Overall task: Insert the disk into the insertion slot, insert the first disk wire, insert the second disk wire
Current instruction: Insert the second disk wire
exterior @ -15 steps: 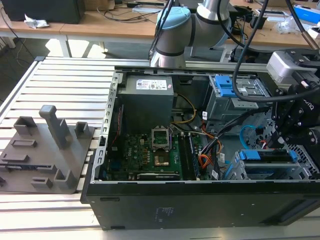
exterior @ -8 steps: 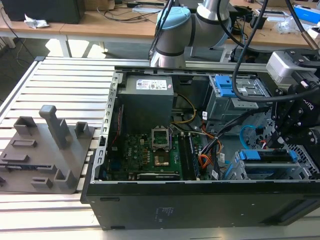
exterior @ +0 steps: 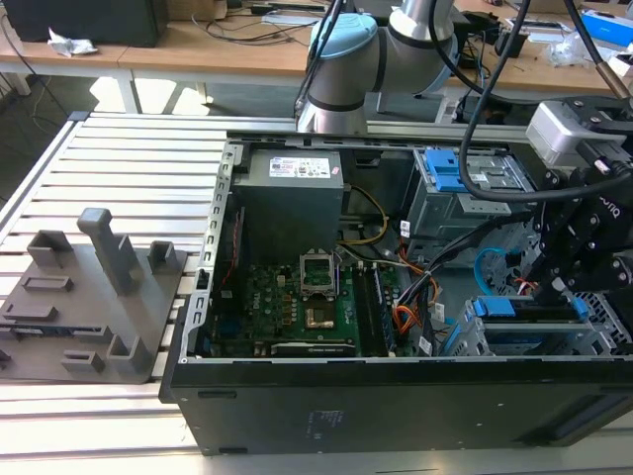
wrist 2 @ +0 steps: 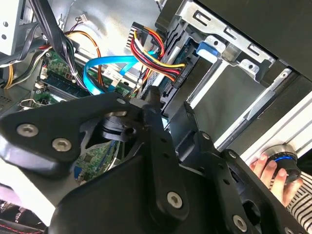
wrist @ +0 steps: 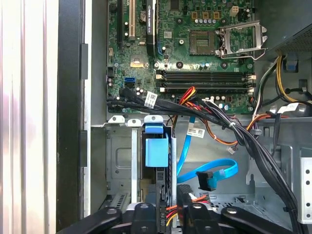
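Note:
The disk [exterior: 524, 309], black in a blue carrier [wrist: 156, 151], sits inside the insertion slot [exterior: 539, 341], a silver perforated cage at the exterior view's right. My gripper [exterior: 552, 292] hangs right over the disk's end. In both wrist views its black fingers [wrist 2: 152, 100] stand on either side of the first disk wire [wrist: 170, 213], a red, yellow and black bundle whose dark plug [wrist 2: 173, 83] meets the disk. The gripper [wrist: 169, 209] is opening around that plug. The second disk wire [wrist: 214, 173], a flat light-blue cable, loops loose on the case floor with its small plug free.
The open computer case holds a green motherboard [exterior: 302, 297], a power supply [exterior: 292, 188] and a second grey cage with a blue latch [exterior: 465, 178]. Black cable bundles [wrist: 243, 136] cross beside the slot. A grey fixture [exterior: 89, 297] stands on the slatted table. A hand [wrist 2: 265, 168] rests on a knob.

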Motion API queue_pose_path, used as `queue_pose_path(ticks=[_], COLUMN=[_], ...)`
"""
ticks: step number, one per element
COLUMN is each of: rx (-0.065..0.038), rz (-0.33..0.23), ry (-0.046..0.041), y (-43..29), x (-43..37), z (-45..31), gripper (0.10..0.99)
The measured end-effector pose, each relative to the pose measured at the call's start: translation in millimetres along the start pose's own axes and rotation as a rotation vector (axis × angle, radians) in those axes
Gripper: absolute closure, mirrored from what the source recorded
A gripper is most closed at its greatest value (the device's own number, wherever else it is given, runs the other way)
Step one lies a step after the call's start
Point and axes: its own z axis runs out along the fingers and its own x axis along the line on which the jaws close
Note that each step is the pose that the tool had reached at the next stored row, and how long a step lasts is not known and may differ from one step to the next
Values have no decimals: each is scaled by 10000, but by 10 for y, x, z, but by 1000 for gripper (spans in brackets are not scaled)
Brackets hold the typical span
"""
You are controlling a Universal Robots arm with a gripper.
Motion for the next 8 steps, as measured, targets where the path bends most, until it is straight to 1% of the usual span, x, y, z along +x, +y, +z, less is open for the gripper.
queue_pose_path(ticks=[1, 6, 8], rx=[0, 0, 2], rz=[0, -8, -106], ry=[0, 1, 4], y=[0, 1, 1], x=[0, -1, -1], z=[0, 0, -1], gripper=[725, 725, 725])
